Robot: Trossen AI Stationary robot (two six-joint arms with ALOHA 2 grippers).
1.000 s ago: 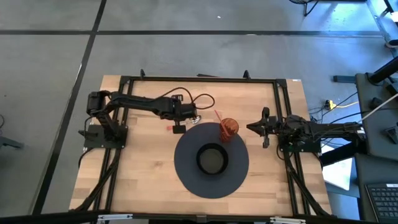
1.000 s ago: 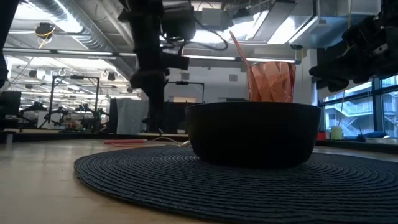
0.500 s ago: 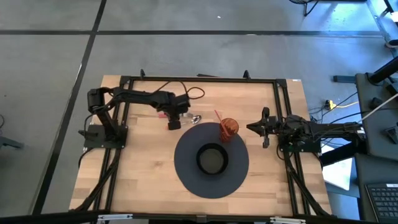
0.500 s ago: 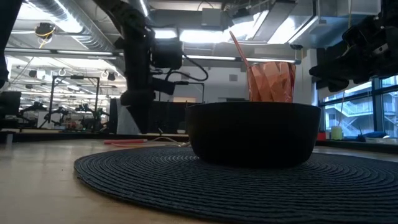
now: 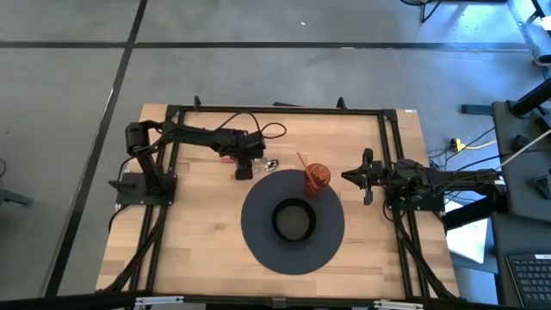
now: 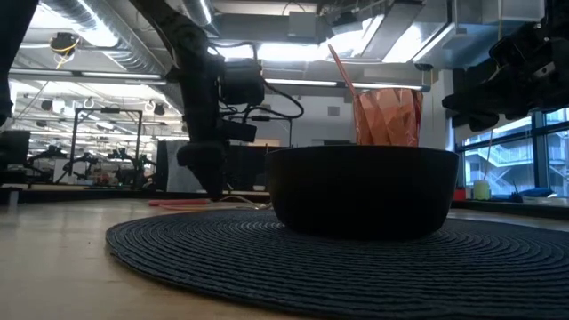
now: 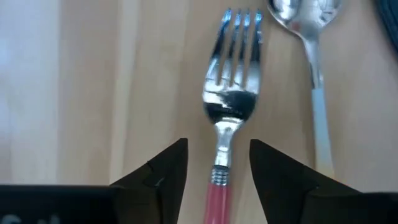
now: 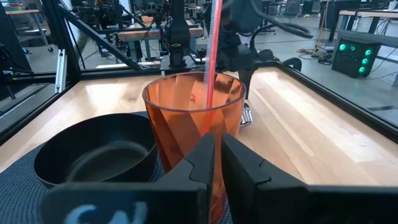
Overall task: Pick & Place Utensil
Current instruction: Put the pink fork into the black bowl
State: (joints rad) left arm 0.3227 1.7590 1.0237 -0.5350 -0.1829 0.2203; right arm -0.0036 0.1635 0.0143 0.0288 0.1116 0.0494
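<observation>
Left wrist view is showing the pink-handled fork [image 7: 227, 106] lying flat on the table [image 7: 87, 93], its handle running between the left gripper [image 7: 217, 163]'s parted fingers, untouched; spoon [image 7: 309, 37] alongside. Right gripper [image 8: 217, 155] is waiting, fingers nearly together, beside the orange cup [image 8: 194, 118].

Fork [image 7: 228, 112]: steel head, four tines, pink handle starting just below the neck; lies flat on the bare wood, tines up-facing, handle end running back between two dark fingers that stand apart on either side without touching it

Spoon [image 7: 310, 37]: steel bowl, pale light-blue handle; flat on the wood just beside the fork and roughly parallel to it, bowl at the same end as the tines, not touching

From above, both [image 5: 269, 163] sit just off the far-left edge of the round dark mat, near the orange cup
</observation>
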